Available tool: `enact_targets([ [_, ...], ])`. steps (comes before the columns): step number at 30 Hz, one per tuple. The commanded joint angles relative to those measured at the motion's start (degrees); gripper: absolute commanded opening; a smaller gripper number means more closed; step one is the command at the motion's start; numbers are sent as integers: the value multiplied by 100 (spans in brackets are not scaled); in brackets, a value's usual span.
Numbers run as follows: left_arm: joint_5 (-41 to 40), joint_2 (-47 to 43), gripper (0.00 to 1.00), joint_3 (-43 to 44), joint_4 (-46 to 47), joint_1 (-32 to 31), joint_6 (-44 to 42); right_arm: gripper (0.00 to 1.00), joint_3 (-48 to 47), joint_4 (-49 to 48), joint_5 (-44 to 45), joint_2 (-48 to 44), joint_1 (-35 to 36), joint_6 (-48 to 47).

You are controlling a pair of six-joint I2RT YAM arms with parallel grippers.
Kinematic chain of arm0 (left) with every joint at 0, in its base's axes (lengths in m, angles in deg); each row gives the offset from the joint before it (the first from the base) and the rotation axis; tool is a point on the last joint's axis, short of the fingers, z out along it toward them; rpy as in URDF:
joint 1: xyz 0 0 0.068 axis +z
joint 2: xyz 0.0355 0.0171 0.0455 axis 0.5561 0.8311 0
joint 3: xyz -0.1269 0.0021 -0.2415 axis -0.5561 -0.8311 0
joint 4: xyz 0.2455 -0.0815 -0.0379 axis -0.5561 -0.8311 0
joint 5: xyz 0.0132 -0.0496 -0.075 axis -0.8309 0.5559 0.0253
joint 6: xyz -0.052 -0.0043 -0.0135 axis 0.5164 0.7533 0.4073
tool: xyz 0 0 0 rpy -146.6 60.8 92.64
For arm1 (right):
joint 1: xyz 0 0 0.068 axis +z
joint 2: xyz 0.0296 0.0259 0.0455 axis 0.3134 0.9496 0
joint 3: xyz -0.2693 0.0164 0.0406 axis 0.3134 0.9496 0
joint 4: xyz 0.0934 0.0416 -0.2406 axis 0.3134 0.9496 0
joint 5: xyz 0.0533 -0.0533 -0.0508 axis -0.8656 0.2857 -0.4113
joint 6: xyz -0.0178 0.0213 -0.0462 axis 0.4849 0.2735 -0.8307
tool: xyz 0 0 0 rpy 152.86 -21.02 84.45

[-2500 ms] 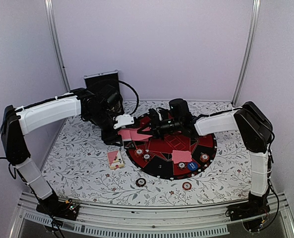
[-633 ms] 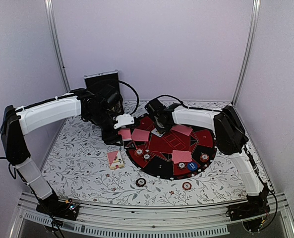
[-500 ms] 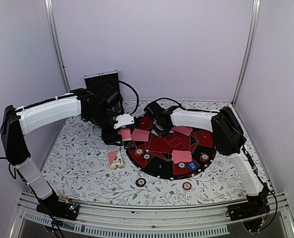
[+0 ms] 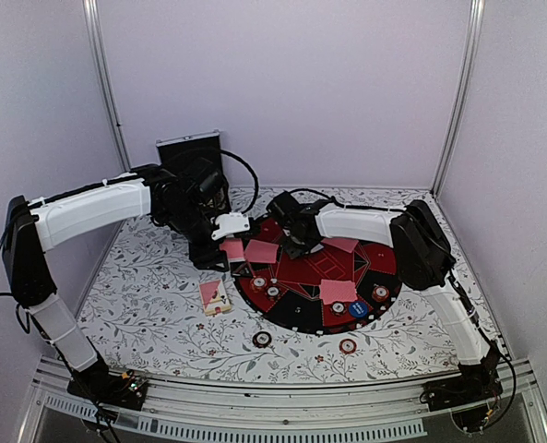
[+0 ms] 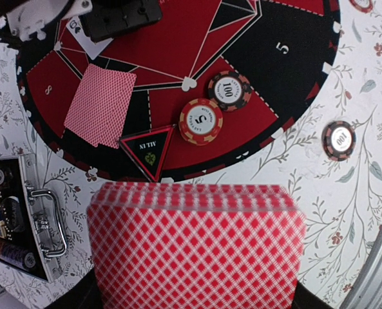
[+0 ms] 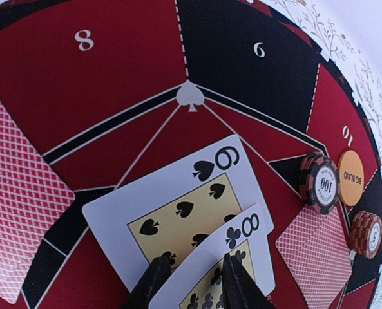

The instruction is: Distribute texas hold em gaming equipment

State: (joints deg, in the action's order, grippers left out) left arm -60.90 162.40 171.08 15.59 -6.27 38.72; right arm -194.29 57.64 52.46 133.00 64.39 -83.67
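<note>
The left end effector pinches the deck. The right end effector, slightly spread, straddles the eight of clubs at the mat's eleven o'clock. Cards look thin, slick and bendy (best gripped by their edges).

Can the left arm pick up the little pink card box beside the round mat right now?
Probably not yet: the left pincer is shut on the deck of cards, so it has no free grip. The card box itself lies uncovered close by.
</note>
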Motion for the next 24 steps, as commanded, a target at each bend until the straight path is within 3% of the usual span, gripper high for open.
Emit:
enact_targets([
  [1, 4, -143, 0, 91, 67, 51, -52, 34, -41, 29, -406, 13, 26, 215],
  [7, 3, -139, 0, 108, 61, 50, -60, 45, -17, 43, -554, -57, 23, 288],
  [14, 4, -139, 0, 100, 54, 49, -47, 64, 53, 55, -934, -184, -56, 410],
  [24, 4, -148, 0, 117, 55, 50, -40, 72, 131, 3, -1945, -659, -280, 814],
])
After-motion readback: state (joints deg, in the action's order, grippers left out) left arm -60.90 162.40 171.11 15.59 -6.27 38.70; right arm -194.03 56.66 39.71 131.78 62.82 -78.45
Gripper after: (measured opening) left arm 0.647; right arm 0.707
